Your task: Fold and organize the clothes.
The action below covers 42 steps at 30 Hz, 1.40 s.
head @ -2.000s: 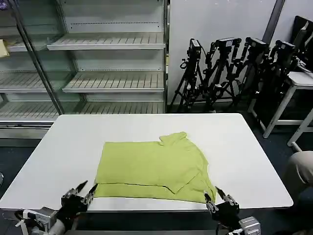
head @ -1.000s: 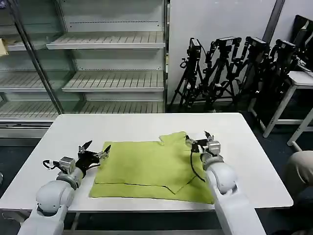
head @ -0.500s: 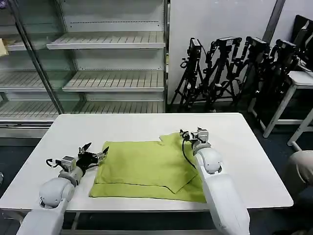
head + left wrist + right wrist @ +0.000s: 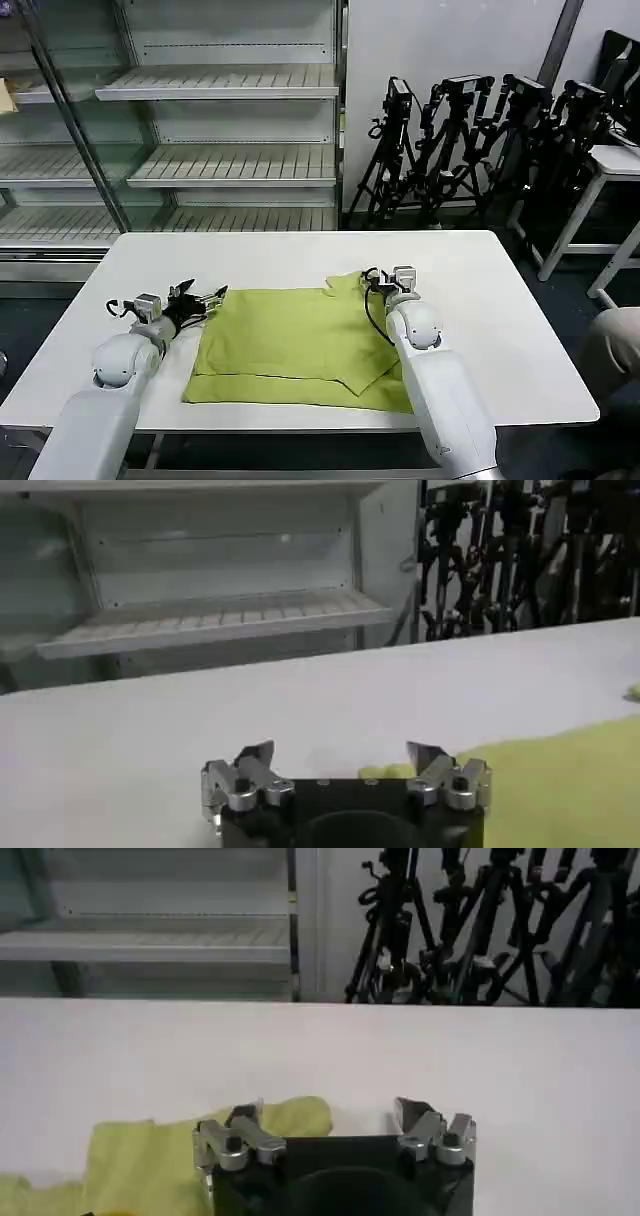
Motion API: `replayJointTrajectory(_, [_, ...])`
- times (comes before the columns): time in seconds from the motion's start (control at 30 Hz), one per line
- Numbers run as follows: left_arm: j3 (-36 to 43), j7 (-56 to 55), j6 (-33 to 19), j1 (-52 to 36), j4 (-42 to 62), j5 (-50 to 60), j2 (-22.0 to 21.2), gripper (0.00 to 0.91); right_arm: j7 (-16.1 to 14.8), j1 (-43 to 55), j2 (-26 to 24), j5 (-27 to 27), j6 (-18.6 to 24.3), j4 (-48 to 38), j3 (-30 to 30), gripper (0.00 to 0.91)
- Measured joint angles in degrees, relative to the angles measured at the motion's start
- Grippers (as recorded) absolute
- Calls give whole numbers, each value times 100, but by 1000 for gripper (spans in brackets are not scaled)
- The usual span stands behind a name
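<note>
Two grippers of mine sit at the far corners of one lime shirt, which lies partly folded a little below the centre of the head view, on the white table.

At the left of the frame, my left gripper hovers low at the shirt's upper-left corner, its fingers spread wide with nothing between them. In the left wrist view the same gripper fills the bottom centre, fingertips apart over bare tabletop, and the shirt's edge comes in from the lower right, reaching just past one fingertip.

Moving right, the shirt's long axis runs left to right across the frame, parallel to the table's near edge. A folded layer lies on top, and its lower edge falls short of the bottom hem, so a strip of the under layer shows along the near side. A slanted flap breaks that edge right of centre. The small collar piece juts out at the upper-right corner, pointing toward the far side of the table.

Right of centre, my right gripper rests at that collar corner, fingers spread and gripping nothing. In the right wrist view it sits at bottom centre, with the collar fabric bunched at lower left, under and beside one fingertip.

Shelving stands upper left, and tripods upper right.
</note>
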Motion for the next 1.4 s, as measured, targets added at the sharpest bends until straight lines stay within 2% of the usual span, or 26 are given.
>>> replayJointTrajectory(0.07, [42,-20,108,-58,40,12,-20,907,7,-2,11,12,-1,-18,-11,907])
replayJointTrajectory(0.1, [55,-26,162,-74,53,15,-22,877,7,-4,22,16,-1,-22,-12,695])
replayJointTrajectory(0.13, [61,-40,220,-88,58,34,-22,665,7,-4,30,19,-2,-28,-12,343])
replayJointTrajectory(0.17, [70,-47,276,-98,61,44,-18,564,9,-4,40,21,-3,-37,-11,191])
replayJointTrajectory(0.2, [77,-49,321,-104,62,59,-10,282,9,-2,53,25,-2,-52,-11,30])
replayJointTrajectory(0.23, [82,-47,362,-104,62,71,5,212,8,1,63,28,-2,-65,-12,0])
replayJointTrajectory(0.27, [82,-46,407,-105,62,84,19,71,7,4,66,30,-1,-75,-14,0])
replayJointTrajectory(0.3, [81,-46,442,-105,61,91,32,20,1,4,67,33,0,-86,-18,0])
replayJointTrajectory(1.03, [67,208,742,-31,3,97,0,20,-93,-2,104,100,0,-111,20,0])
replayJointTrajectory(1.4, [-58,87,813,118,-263,-107,58,20,-190,-154,-70,128,-9,249,-26,0])
